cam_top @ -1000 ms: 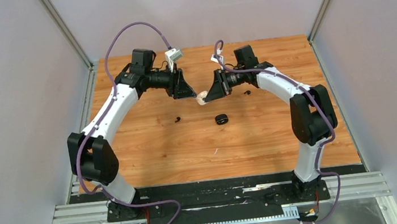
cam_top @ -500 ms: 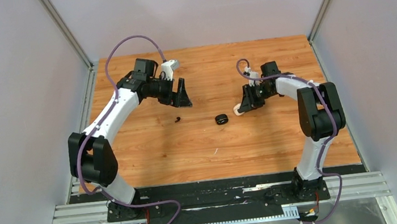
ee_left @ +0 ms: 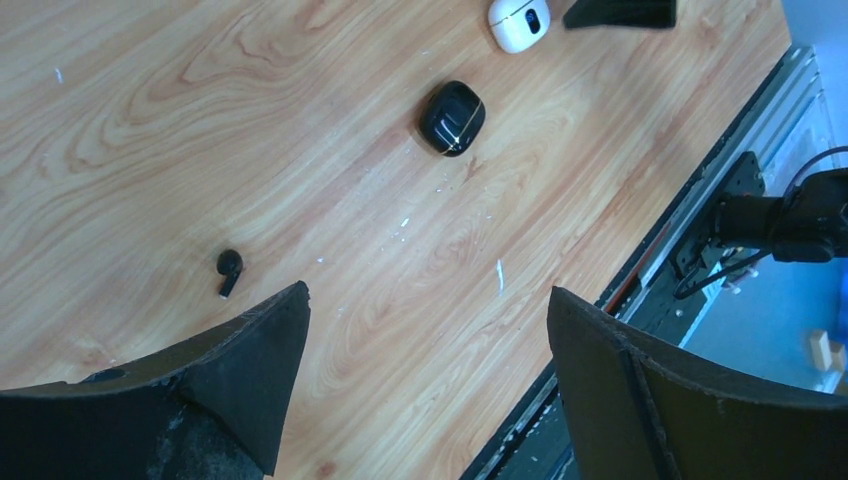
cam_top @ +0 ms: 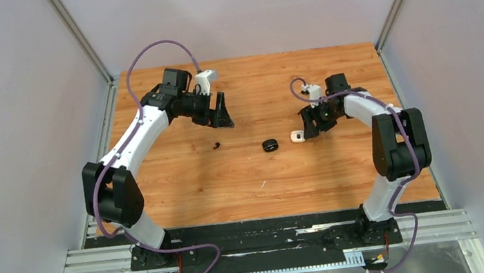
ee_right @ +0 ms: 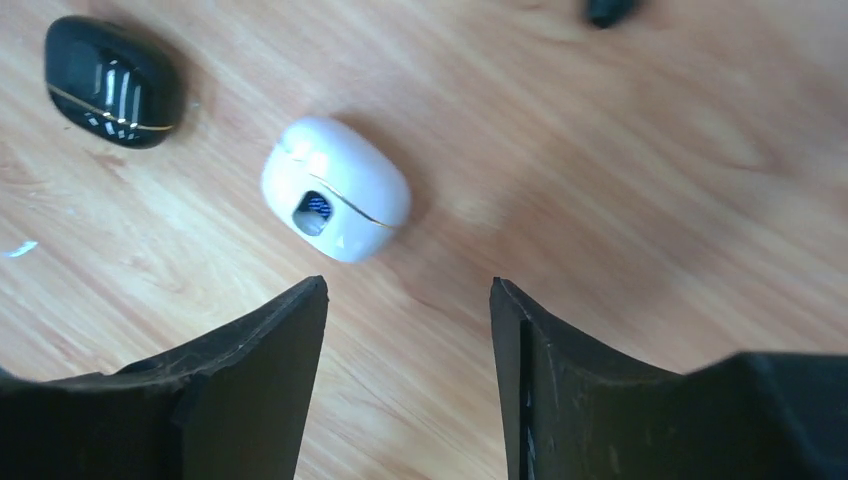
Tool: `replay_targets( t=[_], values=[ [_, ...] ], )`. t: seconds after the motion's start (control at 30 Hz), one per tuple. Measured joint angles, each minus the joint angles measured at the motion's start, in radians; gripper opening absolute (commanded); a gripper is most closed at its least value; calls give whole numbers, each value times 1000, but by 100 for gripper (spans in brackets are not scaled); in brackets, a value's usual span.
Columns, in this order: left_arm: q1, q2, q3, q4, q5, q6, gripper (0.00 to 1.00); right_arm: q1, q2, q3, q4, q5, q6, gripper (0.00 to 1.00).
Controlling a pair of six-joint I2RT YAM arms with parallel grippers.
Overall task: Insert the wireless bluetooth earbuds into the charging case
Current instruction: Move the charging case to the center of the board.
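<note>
From above, the left fingers point(cam_top: 224, 116) hung spread and empty over the counter point(cam_top: 182, 179), near a black earbud point(cam_top: 216, 145). The right fingers point(cam_top: 309, 127) stood released beside the white case point(cam_top: 297, 136), with the black case point(cam_top: 269, 145) close by.

The left wrist view showed the black earbud lying alone on the wood.

In the right wrist view, the white case's small dark front mark was unreadable.

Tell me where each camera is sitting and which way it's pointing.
Top external: above and behind the robot, looking down on the wooden table; left arm and right arm show.
Left wrist: looks down past the open left hand at a black earbud and black case.
Right wrist: looks down past the open right hand at the white case.
Shared: both cases.
</note>
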Motion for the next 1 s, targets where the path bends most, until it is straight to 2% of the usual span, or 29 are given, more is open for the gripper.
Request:
replay_targets(
  t=[0.2, 0.37, 0.6, 0.77, 1.0],
  values=[
    [0, -11, 0, -8, -13, 81, 93, -45, -85, 92, -36, 21, -76, 62],
    [0, -57, -13, -19, -57, 133, 93, 56, -135, 109, -26, -59, -180, 60],
    [0, -132, -66, -41, -73, 151, 92, 271, -57, 132, -27, -100, -334, 57],
    [10, -133, -129, -60, -75, 151, 92, 295, 33, 173, -34, -110, -436, 59],
    [29, -154, -150, -68, -71, 150, 92, 327, 53, 160, -51, -60, -571, 64]
  ],
)
